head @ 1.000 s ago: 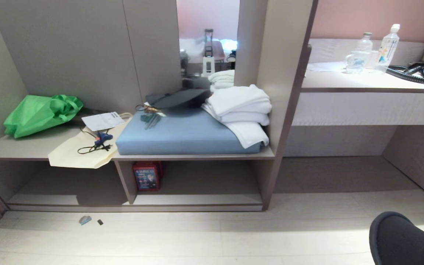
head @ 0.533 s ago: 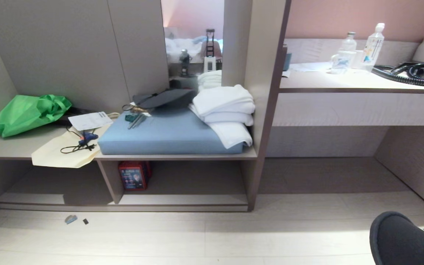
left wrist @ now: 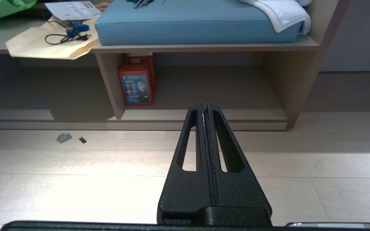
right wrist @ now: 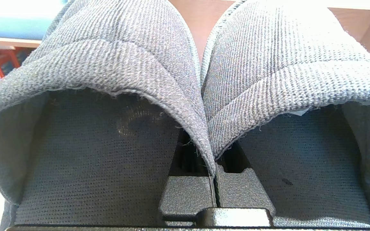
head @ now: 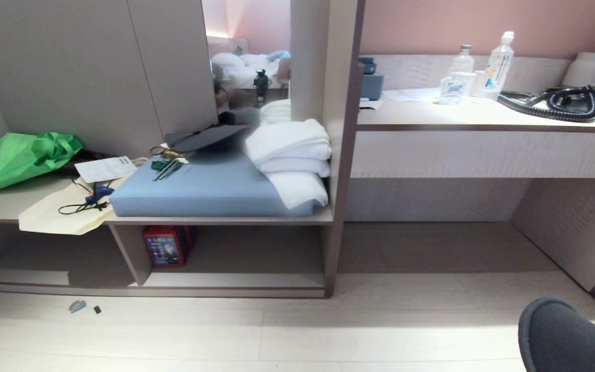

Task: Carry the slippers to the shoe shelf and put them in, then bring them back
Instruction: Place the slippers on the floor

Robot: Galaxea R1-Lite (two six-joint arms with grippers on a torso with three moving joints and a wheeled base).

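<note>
right pincer [right wrist: 213,179] was clamped on the slippers [right wrist: 185,80], pinching their inner edges together, held low on the right, well away from the shoe shelf [head: 235,281]. left pincer [left wrist: 204,106] was pressed together over the floor [left wrist: 75,179].

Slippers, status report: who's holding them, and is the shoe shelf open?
Right gripper shut on the slippers, pinched at their inner edges. Left gripper shut, empty. Shoe shelf ahead, slippers not in; red box beside its divider.
</note>
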